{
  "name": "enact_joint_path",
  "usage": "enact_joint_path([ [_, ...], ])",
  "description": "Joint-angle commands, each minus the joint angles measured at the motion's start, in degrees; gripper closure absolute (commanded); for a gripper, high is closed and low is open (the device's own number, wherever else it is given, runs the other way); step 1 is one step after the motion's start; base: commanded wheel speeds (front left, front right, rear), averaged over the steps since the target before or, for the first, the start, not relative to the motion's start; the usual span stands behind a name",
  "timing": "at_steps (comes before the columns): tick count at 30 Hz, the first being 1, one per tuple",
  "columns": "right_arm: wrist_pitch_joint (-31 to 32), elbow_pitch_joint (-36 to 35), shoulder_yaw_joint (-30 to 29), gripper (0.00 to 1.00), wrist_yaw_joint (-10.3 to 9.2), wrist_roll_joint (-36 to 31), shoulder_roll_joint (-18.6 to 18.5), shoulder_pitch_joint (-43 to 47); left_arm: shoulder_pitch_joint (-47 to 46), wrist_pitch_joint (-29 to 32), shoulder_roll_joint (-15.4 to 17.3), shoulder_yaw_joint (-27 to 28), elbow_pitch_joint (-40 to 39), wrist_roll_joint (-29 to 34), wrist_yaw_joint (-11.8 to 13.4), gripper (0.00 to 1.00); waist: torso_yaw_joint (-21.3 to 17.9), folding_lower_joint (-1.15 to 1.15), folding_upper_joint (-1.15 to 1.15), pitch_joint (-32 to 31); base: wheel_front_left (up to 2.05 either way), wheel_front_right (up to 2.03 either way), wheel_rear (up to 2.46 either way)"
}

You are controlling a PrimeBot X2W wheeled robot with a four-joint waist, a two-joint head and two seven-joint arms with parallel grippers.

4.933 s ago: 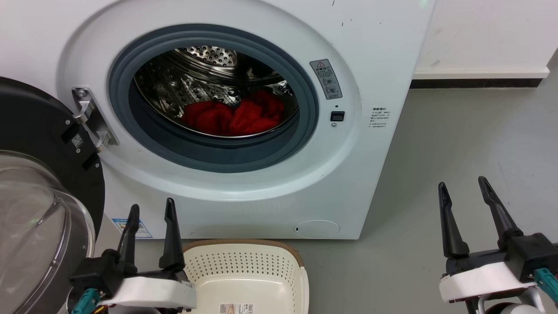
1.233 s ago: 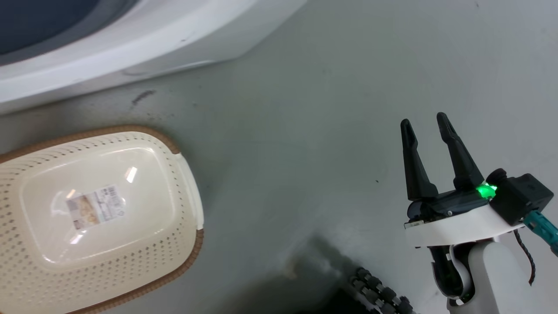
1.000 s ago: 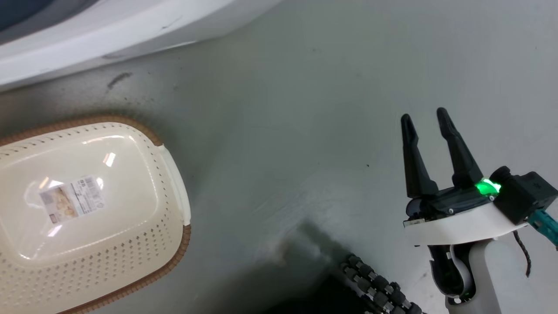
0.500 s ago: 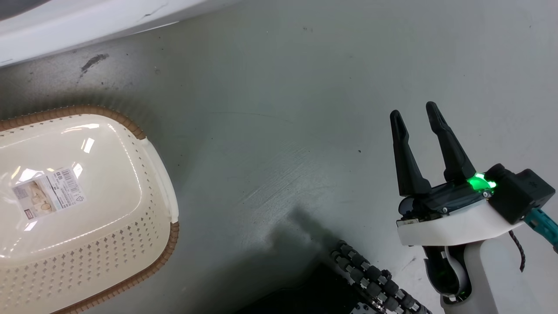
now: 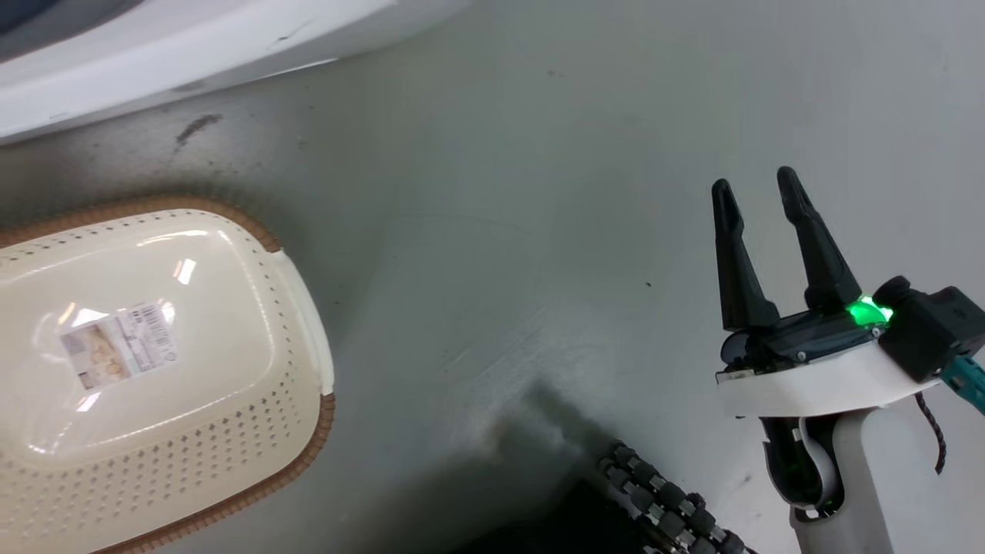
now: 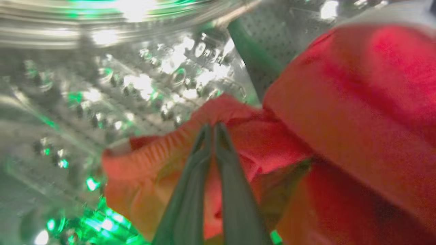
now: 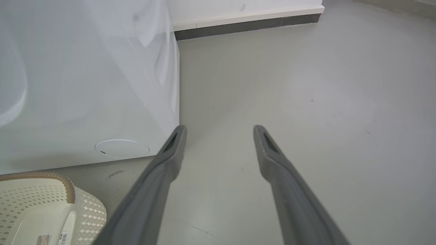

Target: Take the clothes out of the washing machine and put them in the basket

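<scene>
Inside the washing machine's shiny perforated drum (image 6: 119, 85) lie the bright red clothes (image 6: 340, 102). My left gripper (image 6: 213, 126) is among them, its two fingers pressed together on a ridged fold of the red fabric. The cream basket (image 5: 154, 205) with a brown rim and a paper label stands empty on the floor, just below the washing machine's white front (image 5: 192, 54). My right gripper (image 5: 754, 178) hangs open over bare floor, well to the right of the basket. Its own view has that gripper (image 7: 219, 127) beside the machine's corner (image 7: 85, 85), with the basket (image 7: 30, 200) at the lower left.
Grey floor (image 5: 500, 231) stretches between the basket and my right arm. A black roller-studded wheel of my base lies at the bottom edge. A dark skirting board (image 7: 248, 25) runs along the wall behind the machine.
The head camera has swung down from the porthole to the floor and keeps drifting slightly. The left gripper, earlier open beside the basket, is now in the drum. The right gripper stays open.
</scene>
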Motion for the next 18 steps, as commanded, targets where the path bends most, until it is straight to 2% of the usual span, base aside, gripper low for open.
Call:
enact_joint_path([
  [1,-0.1,0.3,-0.4,0.0,-0.04,-1.0,0.1,-1.1,1.1,-2.9,-1.1,0.2,0.7,0.0,0.1,1.0,1.7,0.0,0.0,-1.6,0.0,0.0,0.0],
  [5,-0.1,1.0,-1.8,0.0,-0.04,-2.6,0.1,-1.2,3.5,-12.6,-3.7,0.2,3.4,0.3,0.5,1.0,3.7,0.0,0.0,-4.7,0.0,0.0,0.0],
  [7,-0.1,1.5,-2.4,0.0,-0.04,-2.8,0.1,-0.8,5.1,-17.5,-4.8,-0.9,4.4,2.0,1.5,1.0,4.8,0.0,0.0,-6.5,0.0,0.0,0.0],
  [11,-0.1,2.3,-3.4,0.0,-0.05,-4.9,0.1,0.0,10.5,-27.8,-8.2,-0.6,7.3,1.5,4.2,1.0,7.0,0.0,0.0,-10.8,0.0,0.0,0.0],
  [18,-0.1,3.4,-5.9,0.0,-0.04,-8.0,0.1,1.9,20.9,-42.8,-13.9,-0.2,10.6,-0.3,5.7,1.0,10.4,0.0,0.0,-18.3,0.0,0.0,0.0],
])
